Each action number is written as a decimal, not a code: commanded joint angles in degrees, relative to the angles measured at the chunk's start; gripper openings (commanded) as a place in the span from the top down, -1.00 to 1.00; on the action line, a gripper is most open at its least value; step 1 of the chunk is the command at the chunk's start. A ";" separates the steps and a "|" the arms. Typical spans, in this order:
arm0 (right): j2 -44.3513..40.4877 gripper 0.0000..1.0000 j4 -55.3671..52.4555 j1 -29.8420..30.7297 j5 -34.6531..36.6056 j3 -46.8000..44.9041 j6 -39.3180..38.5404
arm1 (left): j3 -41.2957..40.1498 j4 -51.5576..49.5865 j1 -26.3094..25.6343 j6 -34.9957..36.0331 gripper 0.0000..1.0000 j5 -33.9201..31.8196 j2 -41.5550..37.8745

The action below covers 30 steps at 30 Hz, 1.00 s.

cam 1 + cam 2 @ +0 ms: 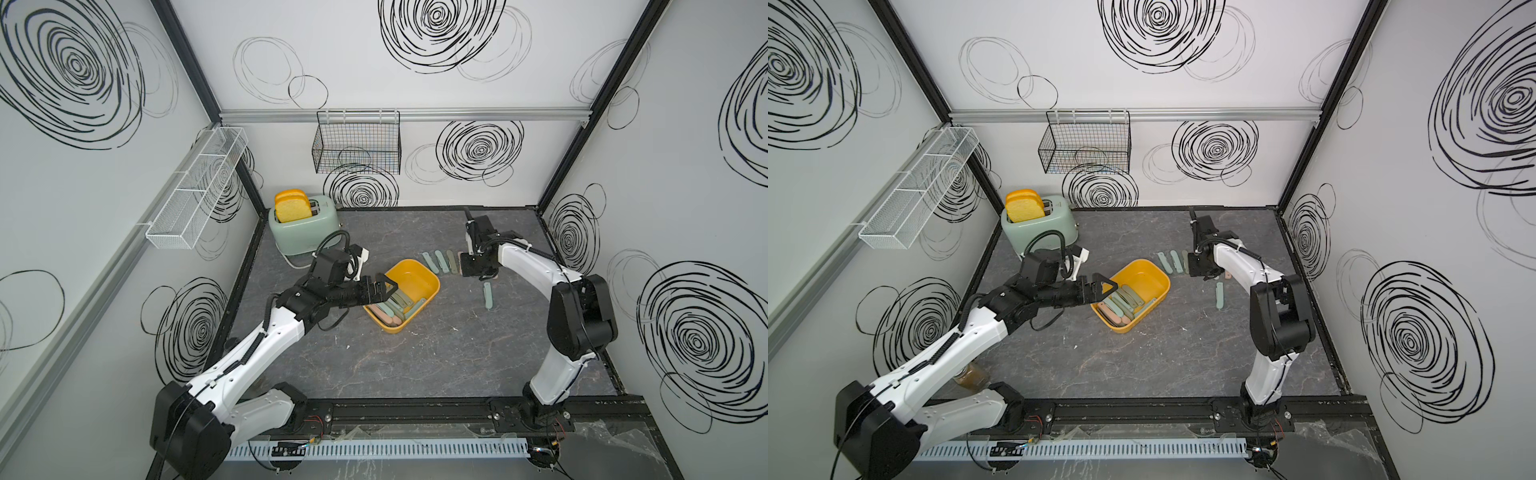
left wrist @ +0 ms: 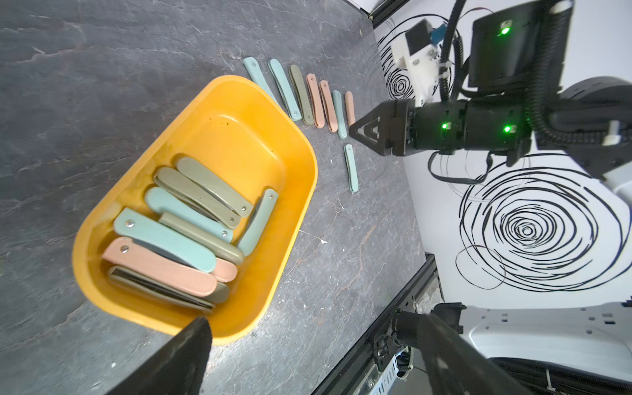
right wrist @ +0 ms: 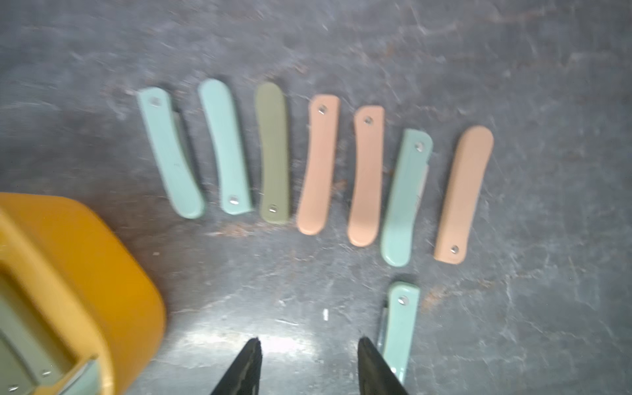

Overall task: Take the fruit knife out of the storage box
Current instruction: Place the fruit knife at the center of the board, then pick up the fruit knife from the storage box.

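The mustard-yellow storage box [image 1: 415, 278] [image 2: 236, 143] sits mid-table with several folded fruit knives [image 2: 178, 232] piled at its near end. My left gripper [image 1: 388, 291] [image 2: 307, 328] hangs open over that end, its fingers spread wide and holding nothing. Right of the box, my right gripper [image 3: 309, 345] points down at bare table, jaws apart and empty. A teal folded knife [image 3: 398, 328] [image 1: 488, 296] lies on the table just beside one of its fingers. Beyond it, a row of several folded knives [image 3: 318, 164] [image 1: 440, 262] in teal, olive and pink lies on the table.
A green toaster [image 1: 303, 226] with bread stands at the back left. A black wire basket [image 1: 357, 143] hangs on the back wall and a white mesh basket [image 1: 195, 195] on the left wall. Black frame rails edge the table.
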 commanded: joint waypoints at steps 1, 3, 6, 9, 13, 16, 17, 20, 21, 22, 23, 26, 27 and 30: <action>1.08 -0.05 -3.24 4.81 -0.81 3.89 1.18 | -2.62 -1.95 1.19 0.70 -0.96 1.00 -3.30; 2.37 -0.08 -2.92 7.67 -1.04 5.56 1.29 | -3.82 -2.92 2.18 0.58 -0.96 1.08 -5.29; 4.55 -0.13 -2.15 11.60 -1.47 7.41 1.33 | -4.81 -5.20 4.04 1.02 -0.96 1.18 -8.26; 6.77 -0.18 -1.31 14.73 -1.96 8.69 1.12 | -5.36 -7.72 5.81 1.63 -0.96 1.35 -10.75; 10.52 -0.25 -1.09 17.90 -2.96 10.95 0.00 | -6.62 -10.52 7.81 1.87 -0.96 1.52 -14.24; 13.27 -0.26 -1.30 19.62 -3.30 12.42 -0.77 | -8.02 -11.83 8.86 1.44 -0.96 1.62 -16.74; 14.01 -0.26 -1.39 19.96 -3.48 12.78 -0.92 | -8.53 -12.21 9.20 1.23 -0.96 1.62 -17.57; 15.93 -0.22 -1.27 20.74 -3.30 13.39 -1.38 | -9.87 -13.05 9.70 0.40 -0.96 1.49 -19.74; 16.49 -0.21 -1.21 20.88 -3.31 13.56 -1.54 | -10.22 -13.19 9.82 0.22 -0.96 1.44 -20.38; 17.01 -0.20 -1.25 20.94 -3.21 13.71 -1.85 | -10.58 -13.35 9.87 -0.05 -0.96 1.38 -20.88; 17.63 -0.18 -1.34 21.13 -2.87 13.73 -2.14 | -10.93 -13.45 10.05 -0.27 -0.96 1.35 -21.32; 18.78 -0.14 -1.29 21.24 -2.83 14.23 -3.03 | -11.60 -13.55 10.29 -0.61 -0.96 1.27 -21.91; 19.18 -0.13 -1.32 21.32 -2.80 14.43 -3.25 | -11.69 -13.55 10.43 -0.63 -0.96 1.18 -21.91; 20.30 -0.11 -1.55 21.66 -2.65 14.89 -3.99 | -12.02 -13.20 10.69 -0.72 -0.96 1.10 -21.84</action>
